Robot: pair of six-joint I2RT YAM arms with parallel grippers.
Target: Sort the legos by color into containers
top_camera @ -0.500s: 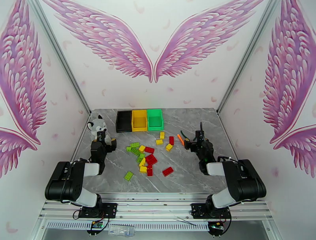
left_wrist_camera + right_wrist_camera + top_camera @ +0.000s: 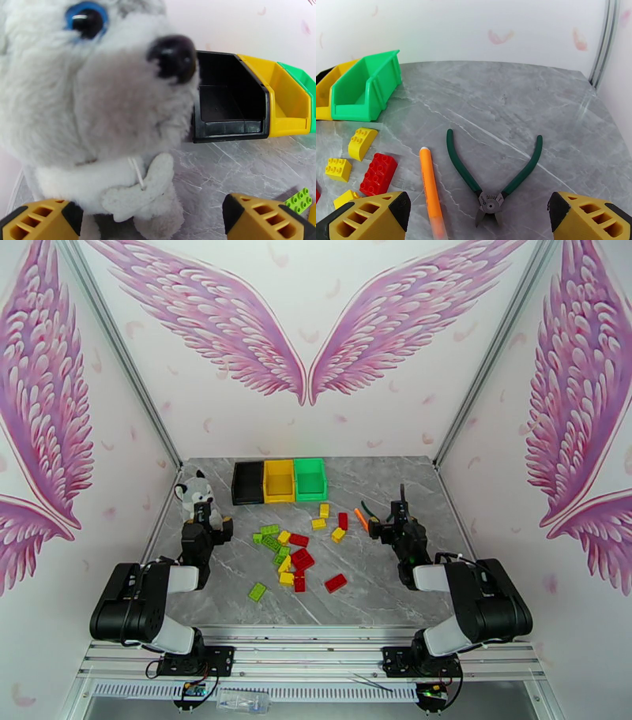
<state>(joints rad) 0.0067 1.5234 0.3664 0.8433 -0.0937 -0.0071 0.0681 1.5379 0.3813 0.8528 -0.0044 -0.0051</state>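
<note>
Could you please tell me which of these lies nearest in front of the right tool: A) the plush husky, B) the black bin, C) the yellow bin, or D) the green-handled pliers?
D: in the right wrist view the green-handled pliers lie spread open just ahead of the camera, with the orange stick to their left.

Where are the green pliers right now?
In the right wrist view, the green pliers lie open on the marble table, just right of the orange marker, on the table's right side.
</note>
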